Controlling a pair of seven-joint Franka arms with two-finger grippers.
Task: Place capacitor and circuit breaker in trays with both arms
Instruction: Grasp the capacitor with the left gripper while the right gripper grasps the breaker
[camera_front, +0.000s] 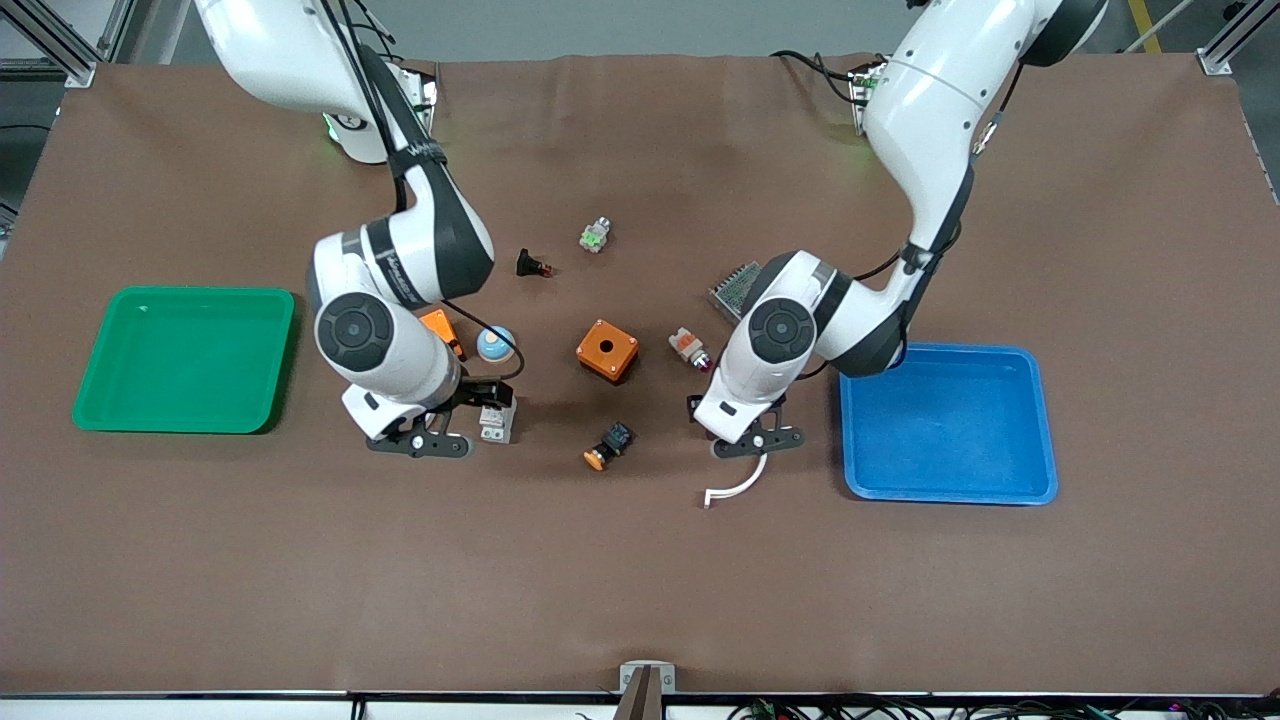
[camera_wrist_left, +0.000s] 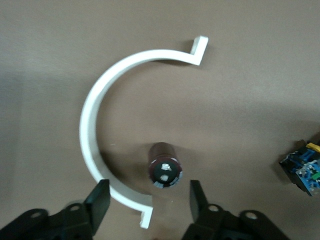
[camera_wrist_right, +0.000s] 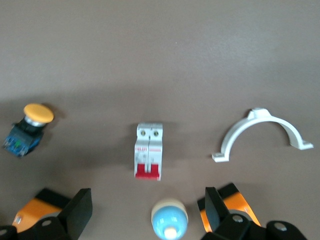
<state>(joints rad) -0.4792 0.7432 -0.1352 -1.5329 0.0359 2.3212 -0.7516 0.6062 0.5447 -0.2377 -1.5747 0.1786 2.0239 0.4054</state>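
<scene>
The capacitor, a small dark cylinder with a pale top, stands on the brown mat inside the arc of a white curved clip. My left gripper hangs open just above it, the capacitor ahead of its fingertips; in the front view my left gripper hides it. The circuit breaker, white-grey with a red lever, lies on the mat. My right gripper is open and empty over the mat beside it, and it also shows in the front view.
A green tray lies at the right arm's end, a blue tray at the left arm's end. An orange box, a second orange box, a blue dome, a push button and the clip lie mid-table.
</scene>
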